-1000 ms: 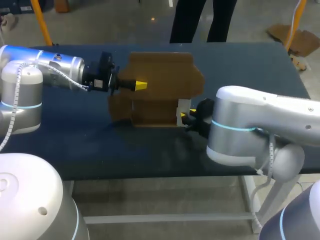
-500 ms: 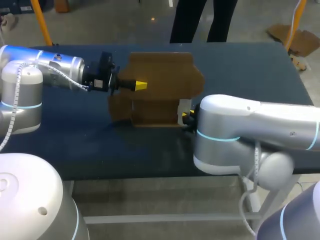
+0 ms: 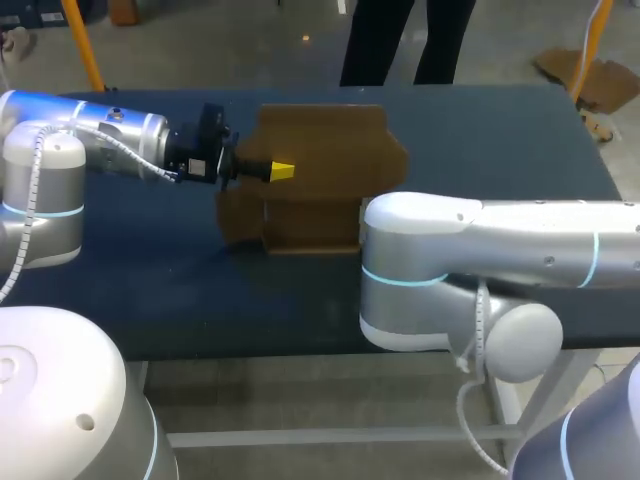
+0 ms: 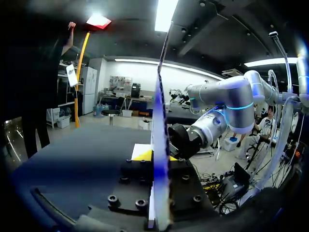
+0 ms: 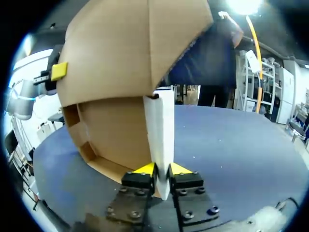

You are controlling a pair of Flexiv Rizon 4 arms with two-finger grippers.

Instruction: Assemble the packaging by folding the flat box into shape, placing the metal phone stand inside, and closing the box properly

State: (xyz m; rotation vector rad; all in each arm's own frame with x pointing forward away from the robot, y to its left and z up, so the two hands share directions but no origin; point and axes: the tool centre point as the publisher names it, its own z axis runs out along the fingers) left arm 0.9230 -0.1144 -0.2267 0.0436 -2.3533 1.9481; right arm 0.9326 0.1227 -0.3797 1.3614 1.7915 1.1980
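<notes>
two grippers [image 4: 159,157] [image 5: 161,170] pinch one cardboard box [image 3: 320,160]

Dark blue counter [image 3: 150,285]: matte top, straight front edge. Pale metal crossbar [image 3: 300,437] runs beneath, below front edge.

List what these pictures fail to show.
1. The metal phone stand: seen in no view; the cardboard box may hide it.
2. The right gripper: in the head view, covered by the right arm.
3. Left wrist view: only one box panel, edge-on; the rest is out of sight.
</notes>
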